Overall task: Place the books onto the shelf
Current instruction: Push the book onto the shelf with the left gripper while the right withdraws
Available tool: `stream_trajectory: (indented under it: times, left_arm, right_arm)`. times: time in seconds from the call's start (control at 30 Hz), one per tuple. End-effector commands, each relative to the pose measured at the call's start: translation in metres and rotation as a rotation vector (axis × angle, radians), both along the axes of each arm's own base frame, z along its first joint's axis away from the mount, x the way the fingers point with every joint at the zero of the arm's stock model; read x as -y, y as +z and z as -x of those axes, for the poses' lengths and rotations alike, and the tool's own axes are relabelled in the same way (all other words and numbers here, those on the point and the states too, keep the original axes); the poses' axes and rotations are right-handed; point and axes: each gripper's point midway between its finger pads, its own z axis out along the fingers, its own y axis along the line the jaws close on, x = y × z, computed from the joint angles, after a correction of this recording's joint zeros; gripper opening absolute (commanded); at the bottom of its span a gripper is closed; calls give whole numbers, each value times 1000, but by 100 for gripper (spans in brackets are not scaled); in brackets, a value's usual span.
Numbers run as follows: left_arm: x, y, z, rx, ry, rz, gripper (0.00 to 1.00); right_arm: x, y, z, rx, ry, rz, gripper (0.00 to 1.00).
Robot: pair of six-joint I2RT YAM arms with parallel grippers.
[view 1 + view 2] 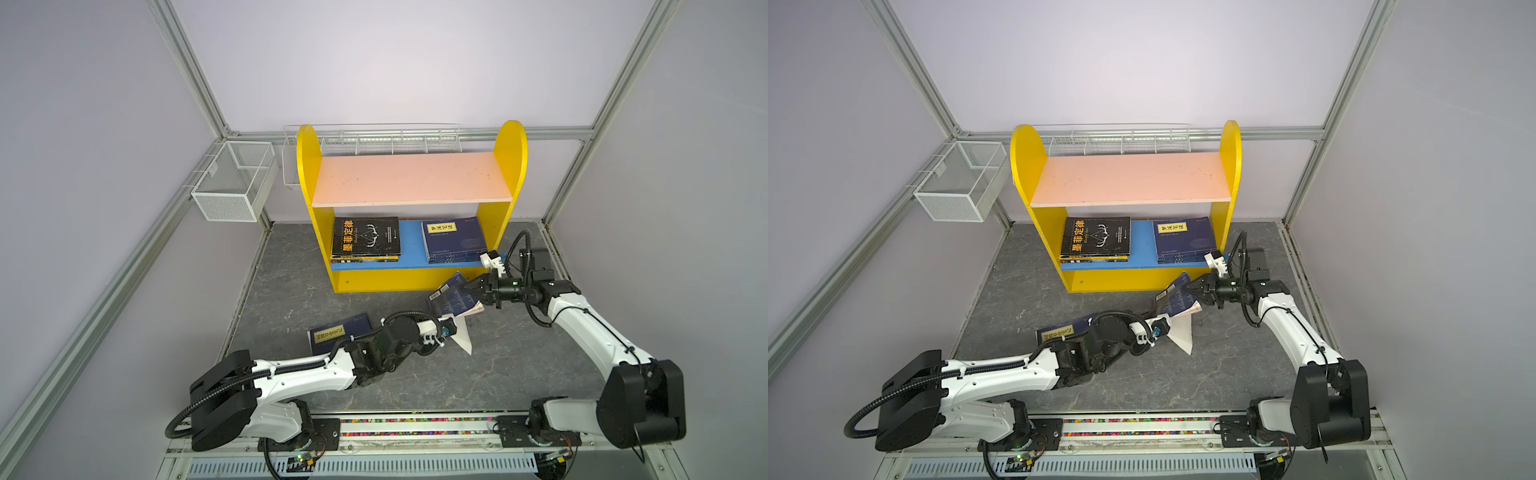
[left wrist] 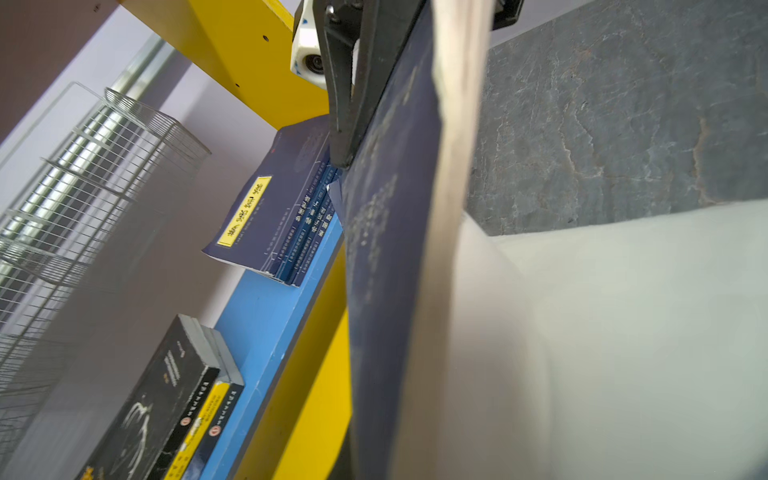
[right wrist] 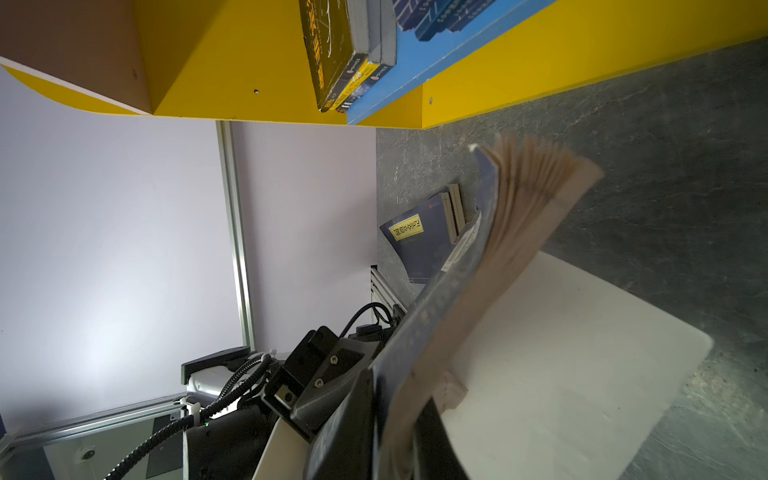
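Right gripper (image 1: 471, 289): clenched on the upper edge of a navy book (image 1: 453, 297), just before the right front corner of the shelf (image 1: 513, 166).
Left gripper (image 1: 451, 329): clenched, apparently on that book's lower edge.
Navy book: held clear of the worktop (image 1: 498, 365), pages fanned, long axis running between the two grippers.
Bearing: the blue lower board (image 1: 411, 245) and its navy stack (image 1: 453, 241) lie just behind the right gripper.
Nearer arm: right.
Outstanding: a second navy book (image 1: 336, 332) lies flat beneath the left arm.
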Motion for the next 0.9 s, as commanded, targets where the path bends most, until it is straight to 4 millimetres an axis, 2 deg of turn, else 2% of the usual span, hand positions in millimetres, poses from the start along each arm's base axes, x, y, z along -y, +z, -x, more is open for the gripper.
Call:
stream_trajectory:
  times: [0.0, 0.03, 0.07, 0.13, 0.2, 0.33, 0.4, 0.47, 0.57, 0.7, 0.8, 0.87]
  left_arm:
    - [8, 43, -1, -126, -28, 207, 0]
    - [5, 45, -3, -165, -29, 234, 0]
    - [3, 48, -5, -204, -32, 253, 0]
    - [-1, 53, -6, -248, -32, 276, 0]
    - [-3, 53, -6, -266, -28, 279, 0]
    - [-11, 51, -8, -314, -4, 316, 0]
    - [-15, 52, -11, -360, 15, 364, 0]
    - [-21, 59, -20, -429, 36, 450, 0]
    - [-35, 80, -40, -523, 67, 632, 0]
    - [-45, 112, -62, -610, 56, 872, 0]
    - [-39, 134, -63, -668, -16, 986, 0]
    - [-34, 144, -60, -703, -60, 1021, 0]
  right_arm:
    - [-4, 6, 2, 63, 43, 6, 12]
    - [-3, 5, 2, 66, 39, 21, 16]
    - [-1, 5, 2, 68, 34, 40, 26]
    - [7, 4, -2, 88, -3, 107, 54]
    - [26, -1, -9, 109, -91, 225, 66]
    - [78, -8, -22, 140, -327, 429, 71]
    - [94, -10, -22, 155, -393, 490, 72]
    - [100, -12, -19, 174, -412, 519, 72]
    - [87, -8, -13, 243, -351, 450, 73]
    - [44, 4, 5, 363, -172, 252, 75]
    - [20, 14, 14, 449, -88, 224, 75]
    - [12, 26, 13, 501, -78, 194, 76]
